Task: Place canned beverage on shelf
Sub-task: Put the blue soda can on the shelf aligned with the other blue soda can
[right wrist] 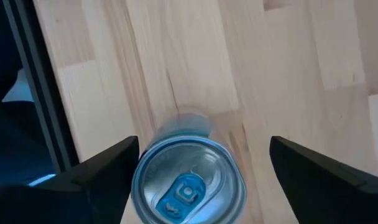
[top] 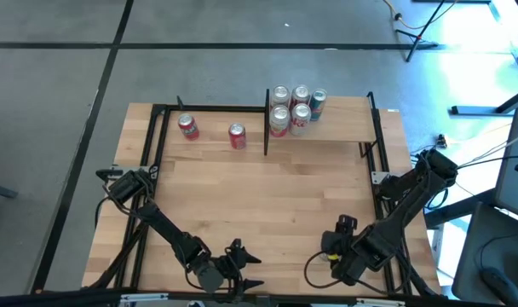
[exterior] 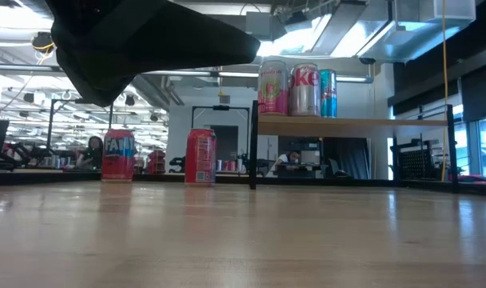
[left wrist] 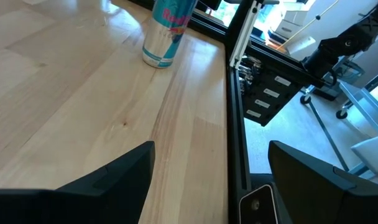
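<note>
A can with a blue top [right wrist: 188, 186] stands upright on the tabletop near the table's near edge. In the left wrist view it is a silver can [left wrist: 166, 30] with pink lettering and a teal base. My right gripper [right wrist: 204, 143] [top: 340, 245] hangs open above it, pointing down, with one finger on either side of the can's top and neither touching it. My left gripper [left wrist: 211, 165] [top: 242, 266] waits open near the table's near edge, with nothing between its fingers. The shelf [top: 344, 128] [exterior: 363, 124] stands raised at the far right.
Several cans [top: 291, 109] [exterior: 297, 90] stand on the shelf. Two red cans [top: 187, 126] [top: 237, 135] stand on the tabletop at the far left. A black post [top: 267, 119] marks the shelf's left end, and black rails [left wrist: 234, 118] edge the table. Bare wood fills the middle.
</note>
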You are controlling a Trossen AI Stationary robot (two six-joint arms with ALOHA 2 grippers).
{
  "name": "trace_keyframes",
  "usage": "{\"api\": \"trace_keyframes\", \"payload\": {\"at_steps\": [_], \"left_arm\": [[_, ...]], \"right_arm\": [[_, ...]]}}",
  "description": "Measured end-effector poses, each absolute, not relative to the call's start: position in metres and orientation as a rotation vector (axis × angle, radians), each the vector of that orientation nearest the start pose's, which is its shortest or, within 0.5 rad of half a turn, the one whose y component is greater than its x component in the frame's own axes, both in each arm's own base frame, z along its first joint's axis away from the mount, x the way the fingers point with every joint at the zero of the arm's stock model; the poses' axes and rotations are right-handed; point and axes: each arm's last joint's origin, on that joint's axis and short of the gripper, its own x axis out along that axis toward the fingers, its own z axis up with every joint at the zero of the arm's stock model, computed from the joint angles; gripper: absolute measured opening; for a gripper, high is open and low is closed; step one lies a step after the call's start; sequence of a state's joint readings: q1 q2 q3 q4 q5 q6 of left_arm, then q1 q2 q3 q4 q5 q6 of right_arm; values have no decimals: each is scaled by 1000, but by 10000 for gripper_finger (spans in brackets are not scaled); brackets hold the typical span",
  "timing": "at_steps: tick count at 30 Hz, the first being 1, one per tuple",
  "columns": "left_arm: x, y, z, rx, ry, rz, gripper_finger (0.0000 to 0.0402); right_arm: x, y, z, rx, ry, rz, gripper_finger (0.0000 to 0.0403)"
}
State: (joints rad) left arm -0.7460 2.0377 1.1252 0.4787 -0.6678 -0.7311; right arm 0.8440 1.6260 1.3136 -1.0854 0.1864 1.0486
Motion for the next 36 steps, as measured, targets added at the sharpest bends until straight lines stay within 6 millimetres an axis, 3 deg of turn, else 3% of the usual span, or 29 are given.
{"api": "trace_keyframes", "payload": {"at_steps": [5, 12, 16, 24, 29, 36], "left_arm": [[319, -271, 144, -443, 337, 46, 299], [319, -271, 144, -443, 337, 46, 299], [319, -271, 144, -443, 337, 46, 299], [319, -271, 144, -437, 337, 44, 299], [319, -271, 144, -412, 340, 35, 299], [318, -272, 144, -417, 342, 31, 299]], "right_arm": [[204, 223, 254, 194, 1330, -128, 318], [204, 223, 254, 173, 1334, -111, 200], [205, 224, 254, 108, 1330, -55, 200], [213, 229, 275, -182, 1270, 301, 200], [227, 222, 277, -173, 1268, 396, 200], [233, 208, 260, -148, 1330, 363, 202]]}}
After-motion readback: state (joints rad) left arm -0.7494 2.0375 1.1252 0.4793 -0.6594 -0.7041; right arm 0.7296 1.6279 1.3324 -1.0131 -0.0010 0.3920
